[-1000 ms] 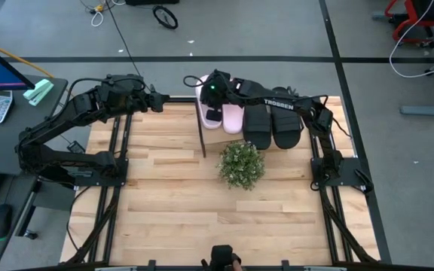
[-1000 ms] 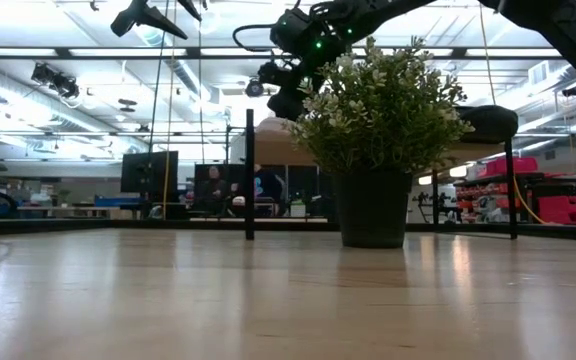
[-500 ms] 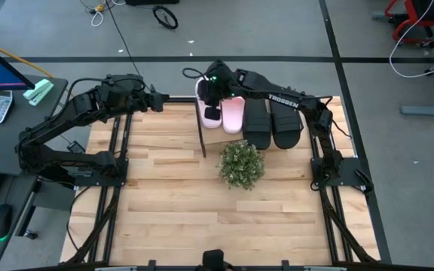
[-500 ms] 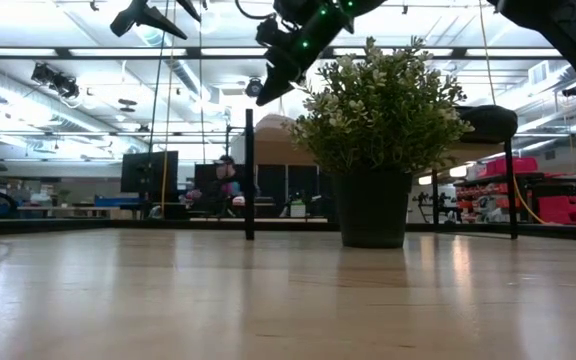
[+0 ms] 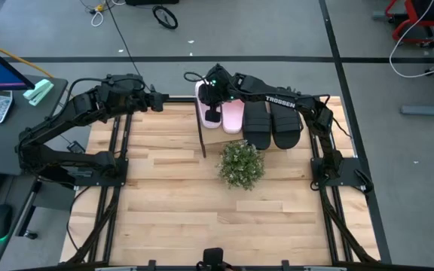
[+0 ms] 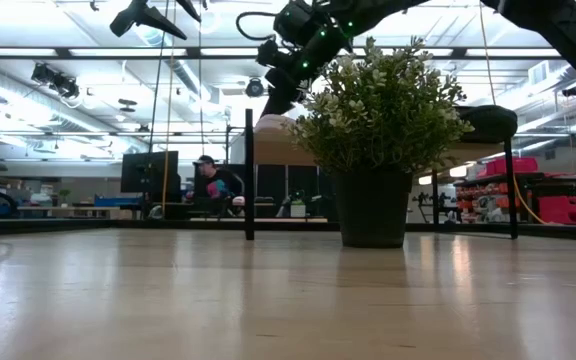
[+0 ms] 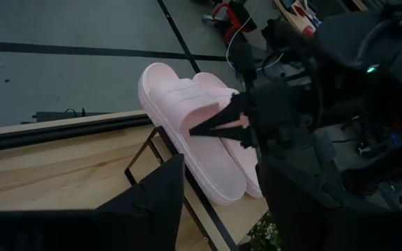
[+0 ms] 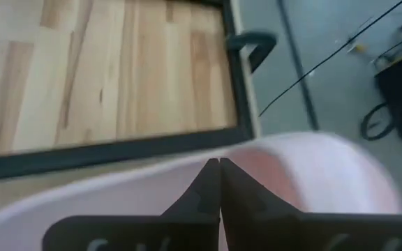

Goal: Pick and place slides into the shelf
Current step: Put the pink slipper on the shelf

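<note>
The counter (image 5: 172, 188) carries a plant (image 5: 241, 164) and, at its far edge, the shelf (image 5: 215, 137), where all four slides lie side by side: the black pair (image 5: 272, 125) and the pink pair (image 5: 228, 113). The right gripper (image 5: 212, 103) hovers over the pink pair, fingers pressed together and empty. The left gripper (image 5: 159, 98) waits near the far edge; it is partly open. Placing looks finished, but the next move is likely to open the right gripper, still over the pink pair.

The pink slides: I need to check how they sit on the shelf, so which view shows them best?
The left wrist view: both pink slides lie side by side on the shelf, with the right gripper over them. The high view shows them small, partly under that gripper. The right wrist view shows only a pink blur; in the low view the plant hides most.
</note>
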